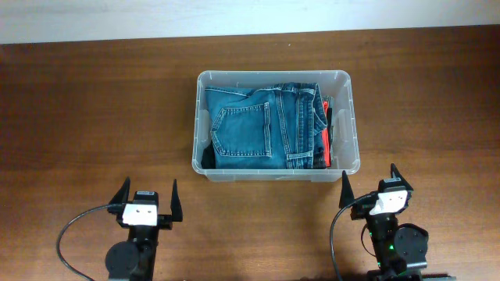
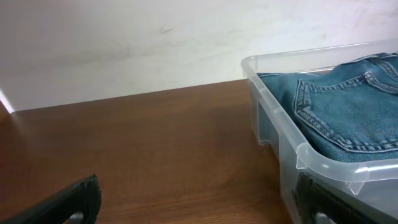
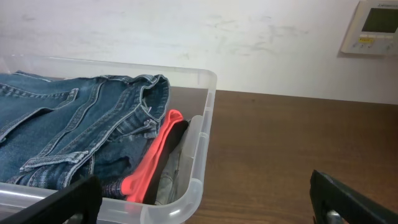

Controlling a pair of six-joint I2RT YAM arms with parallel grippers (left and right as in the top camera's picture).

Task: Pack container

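Note:
The clear plastic container stands at the table's middle back. Folded blue jeans fill it, with red and black clothes along its right side. My left gripper is open and empty, near the front edge, left of the container. My right gripper is open and empty, just in front of the container's front right corner. The left wrist view shows the container's left rim and the jeans. The right wrist view shows its right corner, the jeans and the red garment.
The brown wooden table runs to a white wall at the back. A wall thermostat shows in the right wrist view. Black cables loop beside both arm bases.

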